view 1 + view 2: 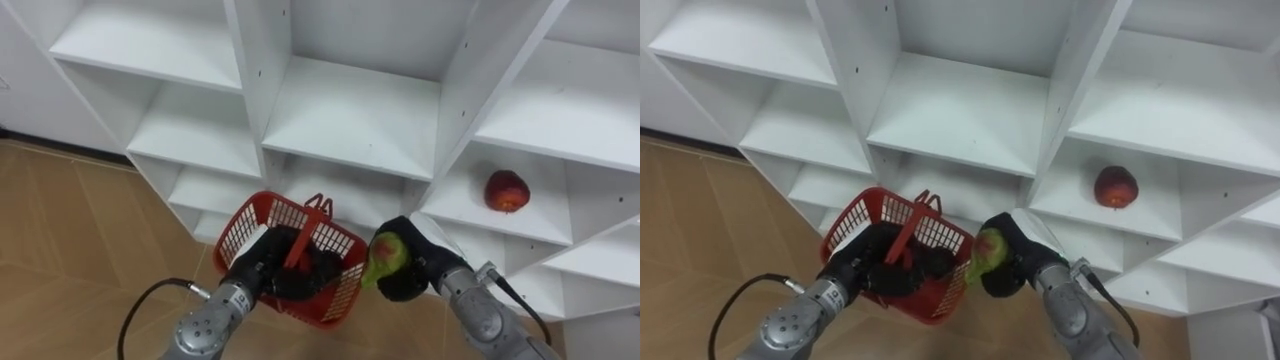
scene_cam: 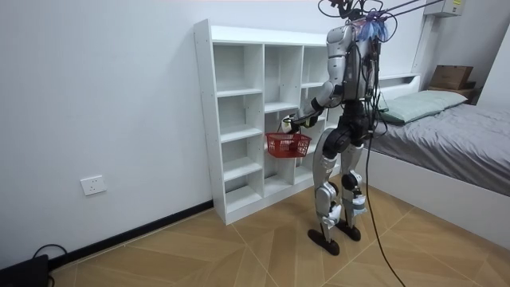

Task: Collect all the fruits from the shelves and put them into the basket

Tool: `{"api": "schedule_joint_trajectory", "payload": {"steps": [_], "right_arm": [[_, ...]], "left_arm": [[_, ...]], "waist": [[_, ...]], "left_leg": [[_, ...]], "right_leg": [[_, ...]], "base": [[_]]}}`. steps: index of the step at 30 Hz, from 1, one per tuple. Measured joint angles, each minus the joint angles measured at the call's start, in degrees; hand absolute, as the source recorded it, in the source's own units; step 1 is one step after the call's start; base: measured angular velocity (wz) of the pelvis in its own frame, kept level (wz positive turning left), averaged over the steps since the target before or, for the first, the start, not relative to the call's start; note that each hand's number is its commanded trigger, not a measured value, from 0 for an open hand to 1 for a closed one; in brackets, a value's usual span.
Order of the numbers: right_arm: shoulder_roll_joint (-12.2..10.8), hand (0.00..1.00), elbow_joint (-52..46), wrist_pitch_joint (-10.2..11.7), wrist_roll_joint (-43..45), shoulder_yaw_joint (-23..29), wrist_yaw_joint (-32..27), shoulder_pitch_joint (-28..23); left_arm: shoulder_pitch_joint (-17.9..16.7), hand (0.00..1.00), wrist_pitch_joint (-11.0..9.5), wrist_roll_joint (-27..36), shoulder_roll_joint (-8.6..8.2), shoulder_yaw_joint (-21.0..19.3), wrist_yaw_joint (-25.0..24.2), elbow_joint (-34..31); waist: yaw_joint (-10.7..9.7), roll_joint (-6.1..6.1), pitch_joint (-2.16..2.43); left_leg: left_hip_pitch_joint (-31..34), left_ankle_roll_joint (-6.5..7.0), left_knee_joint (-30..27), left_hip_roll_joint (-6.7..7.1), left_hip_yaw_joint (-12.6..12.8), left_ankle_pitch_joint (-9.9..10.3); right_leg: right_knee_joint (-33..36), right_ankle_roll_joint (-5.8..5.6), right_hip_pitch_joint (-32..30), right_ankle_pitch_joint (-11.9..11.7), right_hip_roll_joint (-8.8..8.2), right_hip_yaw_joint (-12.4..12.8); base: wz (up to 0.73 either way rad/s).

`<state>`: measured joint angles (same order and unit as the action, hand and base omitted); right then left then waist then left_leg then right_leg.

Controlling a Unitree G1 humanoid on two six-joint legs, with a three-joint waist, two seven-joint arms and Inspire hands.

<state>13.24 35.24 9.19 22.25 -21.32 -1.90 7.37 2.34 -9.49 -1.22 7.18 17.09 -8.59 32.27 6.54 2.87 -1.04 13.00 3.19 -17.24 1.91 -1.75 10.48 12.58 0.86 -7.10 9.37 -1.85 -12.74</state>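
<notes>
Right robot hand (image 1: 418, 268) gripping green-red round fruit (image 1: 385, 257) beside red plastic basket (image 1: 258, 218); left robot hand (image 1: 262, 264) gripping handle (image 1: 300, 245). Opening early: fruit maybe missing.

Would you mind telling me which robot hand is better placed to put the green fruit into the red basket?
Right. The right robot hand grips the green fruit beside the rim of the red basket, while the left robot hand holds its handle.

You're facing a white shelf unit (image 1: 350, 120) that stands on the wood floor (image 1: 80, 230), and one red fruit (image 1: 507, 191) lies on a right-hand column board, near its middle, clear of both dividers.
</notes>
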Motion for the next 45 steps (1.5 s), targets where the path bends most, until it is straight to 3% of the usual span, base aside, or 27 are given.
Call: {"api": "schedule_joint_trajectory", "payload": {"steps": [6,10,29,30,32,33,34,45], "right_arm": [[-0.45,1.00,0.03,-0.58,0.04,0.02,-0.02,0.55],[-2.05,1.00,0.04,-0.94,0.05,0.02,-0.02,0.56],[-4.20,1.00,4.00,-1.58,0.49,-1.32,0.98,1.48],[-4.28,0.97,4.17,-1.58,0.50,-1.32,1.23,1.64],[-4.35,0.50,4.41,-1.59,0.48,-1.38,1.29,1.82],[-4.34,0.09,4.57,-1.62,0.48,-1.63,1.29,2.01],[-4.34,0.00,4.59,-1.65,0.48,-1.71,1.33,2.14],[-4.37,0.00,4.79,-1.65,0.41,-2.32,2.69,2.18]], "left_arm": [[0.47,1.00,0.03,0.71,-0.36,0.14,-0.87,-0.06],[0.49,1.00,0.04,0.71,-0.42,0.70,-1.11,-0.12],[0.49,1.00,0.31,1.14,-0.89,3.50,-3.39,-0.10],[0.48,1.00,0.31,1.14,-0.89,3.50,-3.39,-0.10],[0.48,1.00,0.31,1.14,-0.86,3.47,-3.38,-0.10],[0.48,1.00,0.32,1.15,-0.85,3.46,-3.37,-0.10],[0.48,1.00,0.33,1.15,-0.82,3.45,-3.36,-0.10],[0.69,1.00,0.33,1.14,-1.02,3.39,-3.36,-0.28]], "waist": [[-0.14,0.25,-0.15],[-0.15,0.64,-0.38],[-0.15,0.57,-0.42],[-0.15,0.57,-0.42],[-0.03,0.54,-0.42],[0.02,0.54,-0.43],[0.03,0.52,-0.44],[-0.07,0.53,-0.43]], "left_leg": [[-0.01,-0.02,0.01,-0.02,0.34,-0.01],[0.02,-0.02,0.07,-0.05,0.56,-0.01],[-0.57,0.02,0.93,-0.11,1.31,-0.03],[-0.60,0.02,0.93,-0.11,1.32,-0.04],[-0.67,0.03,0.86,-0.11,1.31,-0.04],[-0.70,0.03,0.81,-0.12,1.33,-0.05],[-0.70,0.03,0.83,-0.13,1.33,-0.05],[-0.67,0.03,0.89,-0.14,1.31,-0.05]], "right_leg": [[-0.01,0.00,-0.01,0.00,-0.02,0.00],[-0.04,0.00,-0.04,0.00,0.01,0.01],[-0.01,0.00,0.04,0.00,0.31,0.64],[-0.01,0.00,0.04,0.00,0.31,0.70],[-0.02,0.00,0.03,0.00,0.32,0.86],[-0.02,0.00,0.02,0.00,0.31,0.97],[-0.03,0.00,-0.01,0.00,0.29,1.00],[-0.05,0.00,-0.09,0.00,0.31,1.05]], "base": [[0.00],[0.00],[-0.01],[0.00],[0.00],[0.00],[0.00],[0.00]]}}
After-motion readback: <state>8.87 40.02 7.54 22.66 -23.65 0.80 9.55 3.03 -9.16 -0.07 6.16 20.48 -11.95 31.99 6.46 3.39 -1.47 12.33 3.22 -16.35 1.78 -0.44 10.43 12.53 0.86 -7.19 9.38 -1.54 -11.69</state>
